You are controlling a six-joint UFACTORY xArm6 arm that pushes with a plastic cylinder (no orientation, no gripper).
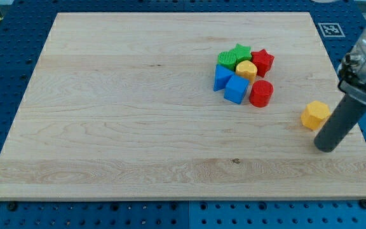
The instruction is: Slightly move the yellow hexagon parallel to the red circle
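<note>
The yellow hexagon (314, 115) lies alone near the board's right edge. The red circle (261, 93) stands to its left, at the lower right of a cluster of blocks. My tip (326, 148) rests on the board just below and slightly right of the yellow hexagon, close to it; I cannot tell whether they touch. The dark rod rises from the tip toward the view's upper right.
The cluster holds a green circle (227, 60), a green star (240, 52), a red star (262, 62), a yellow heart (246, 69), a blue triangle (221, 76) and a blue cube (236, 89). The wooden board (138, 114) lies on a blue pegboard.
</note>
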